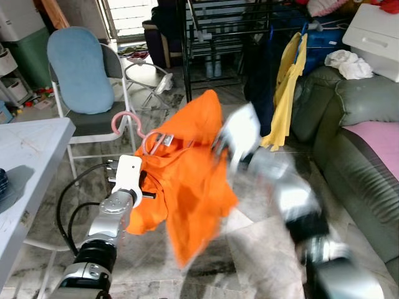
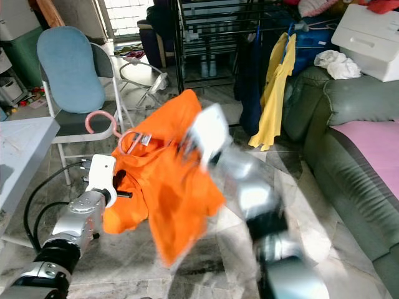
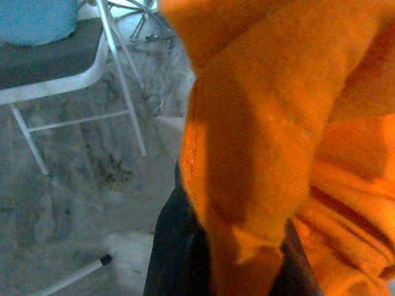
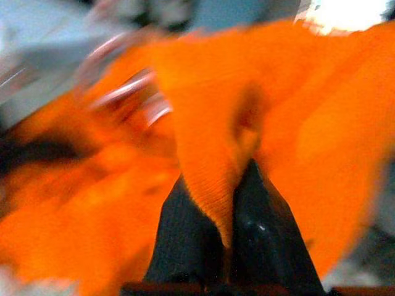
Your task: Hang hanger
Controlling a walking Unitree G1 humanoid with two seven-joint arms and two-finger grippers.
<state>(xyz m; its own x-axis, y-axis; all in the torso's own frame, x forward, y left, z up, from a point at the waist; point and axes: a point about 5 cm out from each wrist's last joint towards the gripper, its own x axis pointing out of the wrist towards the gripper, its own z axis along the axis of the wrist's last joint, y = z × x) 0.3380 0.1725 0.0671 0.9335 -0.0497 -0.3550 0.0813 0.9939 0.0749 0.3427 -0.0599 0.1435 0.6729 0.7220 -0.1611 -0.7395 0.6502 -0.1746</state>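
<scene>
An orange garment (image 1: 190,168) hangs in the air in front of me, held between both arms. A pink hanger (image 1: 124,124) sticks out of its collar, hook curling up to the left. My left gripper (image 3: 247,259) is shut on a fold of the orange cloth at the garment's left side, just below the hanger, its fingers mostly hidden by fabric. My right gripper (image 4: 231,237) is shut on another fold near the top right edge of the garment; that arm (image 1: 280,187) is blurred by motion.
A black drying rack (image 1: 230,31) with a yellow garment (image 1: 288,87) and dark clothes stands behind. A blue-cushioned chair (image 1: 84,81) is at back left, a white table (image 1: 25,156) at left, a green sofa (image 1: 355,137) at right. Marble floor lies below.
</scene>
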